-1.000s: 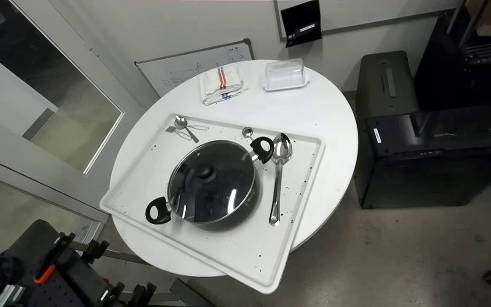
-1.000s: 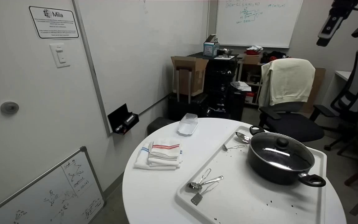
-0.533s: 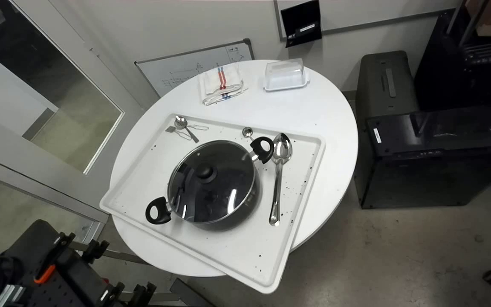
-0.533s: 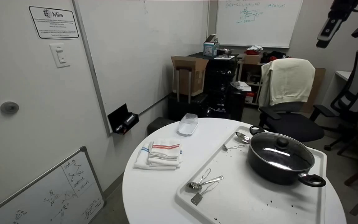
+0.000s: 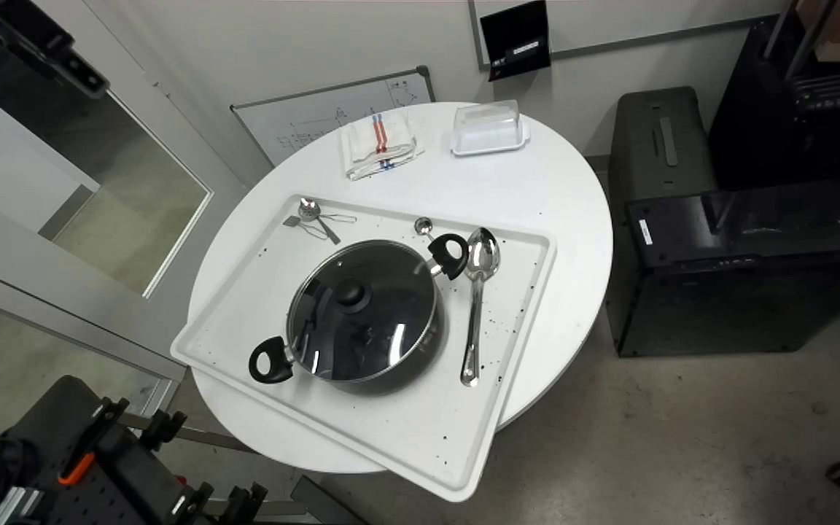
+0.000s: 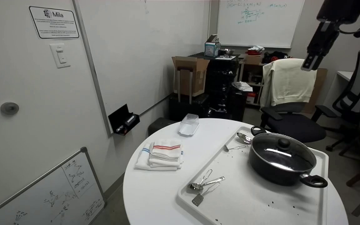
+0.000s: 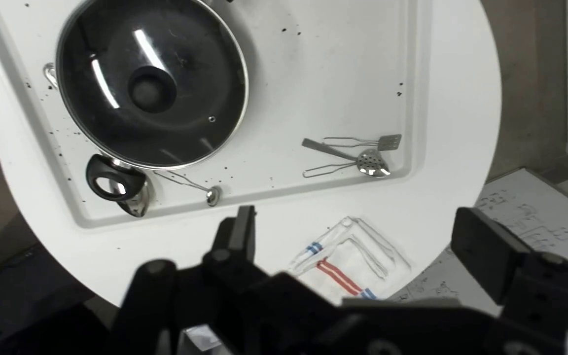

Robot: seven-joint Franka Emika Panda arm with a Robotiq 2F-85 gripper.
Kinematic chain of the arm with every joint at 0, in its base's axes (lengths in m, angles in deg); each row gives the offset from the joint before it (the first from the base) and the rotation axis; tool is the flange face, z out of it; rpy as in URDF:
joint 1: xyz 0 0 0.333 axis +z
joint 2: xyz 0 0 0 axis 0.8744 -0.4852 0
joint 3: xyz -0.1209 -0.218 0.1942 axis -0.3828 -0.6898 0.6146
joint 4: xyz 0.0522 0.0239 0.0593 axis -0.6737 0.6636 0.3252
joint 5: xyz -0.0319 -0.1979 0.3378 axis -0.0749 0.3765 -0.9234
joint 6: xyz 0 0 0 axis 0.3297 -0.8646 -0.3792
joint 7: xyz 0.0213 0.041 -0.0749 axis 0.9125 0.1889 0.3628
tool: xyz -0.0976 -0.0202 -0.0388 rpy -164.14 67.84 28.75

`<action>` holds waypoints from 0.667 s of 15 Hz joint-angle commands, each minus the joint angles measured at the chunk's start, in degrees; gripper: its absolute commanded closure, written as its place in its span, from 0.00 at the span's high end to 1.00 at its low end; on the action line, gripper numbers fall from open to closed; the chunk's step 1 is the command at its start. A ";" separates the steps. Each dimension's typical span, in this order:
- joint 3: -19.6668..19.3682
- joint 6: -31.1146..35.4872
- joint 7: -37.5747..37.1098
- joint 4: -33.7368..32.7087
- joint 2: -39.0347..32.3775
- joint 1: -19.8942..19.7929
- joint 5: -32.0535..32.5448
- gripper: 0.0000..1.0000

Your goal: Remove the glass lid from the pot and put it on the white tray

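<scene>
The glass lid [image 5: 391, 292] with its dark knob sits flat on the black pot [image 5: 424, 354]. Lid [image 6: 292, 159] and pot [image 6: 266, 165] also show in an exterior view. In the wrist view the lid [image 7: 200, 64] is at the upper left and hides most of the pot. The pot stands on the white tray [image 5: 405, 445], seen also in the wrist view [image 7: 308, 93]. My gripper [image 7: 355, 214] is open and empty, its fingers wide apart above the table. It shows high up at a corner in both exterior views [image 5: 88, 79] [image 6: 310, 62], away from the lid.
On the tray lie a large metal spoon [image 5: 475, 306], a small ladle [image 5: 424, 226] and several small utensils [image 5: 312, 215]. Folded towels [image 5: 380, 142] and a small clear-lidded white box [image 5: 489, 127] stand on the round table [image 5: 573, 219]. A chair [image 6: 292, 122] is behind.
My gripper has moved lower and further into both exterior views, toward the table. The lid, pot, tray and utensils have not moved.
</scene>
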 commanded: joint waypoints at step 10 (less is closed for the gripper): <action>-1.73 16.06 -19.63 5.89 -16.98 -6.39 17.76 1.00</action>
